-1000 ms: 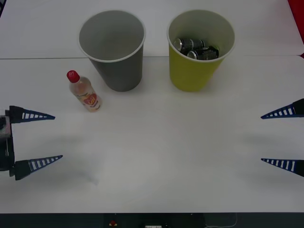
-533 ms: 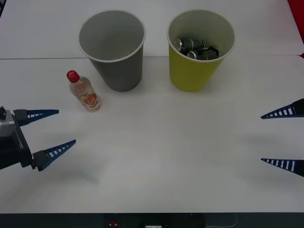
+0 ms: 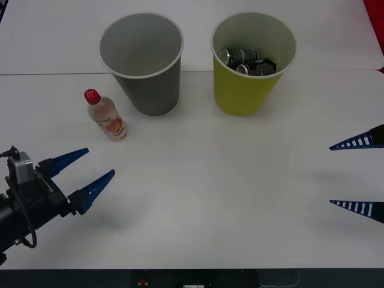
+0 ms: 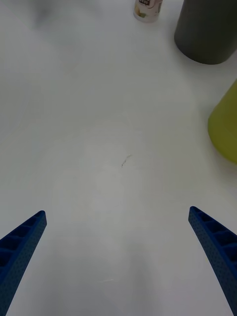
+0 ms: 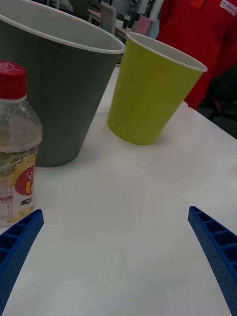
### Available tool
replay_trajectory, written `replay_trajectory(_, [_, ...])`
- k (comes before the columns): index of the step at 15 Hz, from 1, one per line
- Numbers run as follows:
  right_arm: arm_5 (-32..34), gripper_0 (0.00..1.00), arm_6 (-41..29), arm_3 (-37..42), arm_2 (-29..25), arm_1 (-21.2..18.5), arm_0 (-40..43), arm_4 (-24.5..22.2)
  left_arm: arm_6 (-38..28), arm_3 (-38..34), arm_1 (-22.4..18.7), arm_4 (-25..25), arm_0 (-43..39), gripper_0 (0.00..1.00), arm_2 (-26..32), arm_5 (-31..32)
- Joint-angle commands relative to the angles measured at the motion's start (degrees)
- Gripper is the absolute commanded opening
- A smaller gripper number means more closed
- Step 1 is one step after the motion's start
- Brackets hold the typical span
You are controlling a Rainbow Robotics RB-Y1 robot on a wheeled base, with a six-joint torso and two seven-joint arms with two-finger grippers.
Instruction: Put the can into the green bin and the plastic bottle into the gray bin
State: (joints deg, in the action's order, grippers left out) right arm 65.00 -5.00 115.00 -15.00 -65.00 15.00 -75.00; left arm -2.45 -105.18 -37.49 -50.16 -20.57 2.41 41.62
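The plastic bottle (image 3: 105, 116) with its red cap stands upright on the white table, left of the gray bin (image 3: 144, 65); in the left wrist view the plastic bottle (image 5: 17, 153) is close ahead. The green bin (image 3: 252, 60) stands to the right of the gray one and holds cans (image 3: 246, 60). My left gripper (image 3: 96, 167) is open, well above the table, near and a little left of the bottle, its fingers pointing toward it. My right gripper (image 3: 331, 174) hangs open at the right edge, far from everything.
The table (image 3: 216, 180) is bare in the middle and front. A seam runs across it behind the bins. In the left wrist view the gray bin (image 5: 59, 89) and green bin (image 5: 153, 94) stand side by side, with a person in red (image 5: 197, 29) behind.
My left arm has swung inward and forward toward the bottle, its fingers turning to point at it. The right gripper, bottle and bins have not moved.
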Motion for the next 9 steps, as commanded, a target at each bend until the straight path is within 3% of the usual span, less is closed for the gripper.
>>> replay_trajectory(1, [0.0, 1.0, 0.0, 0.0, 0.0, 0.0, 0.0, 0.0, -0.4, -0.4, 2.8, 3.3, -0.1, 1.0, -2.4, -6.7])
replay_trajectory(4, [0.0, 1.0, 0.0, 0.0, 0.0, 0.0, 0.0, 0.0, 0.1, -0.6, 4.0, 7.1, -0.4, 1.0, -3.6, -15.2])
replay_trajectory(9, [0.0, 1.0, 0.0, 0.0, 0.0, 0.0, 0.0, 0.0, 1.0, -0.7, 4.4, 11.0, 0.0, 1.0, -4.5, -23.0])
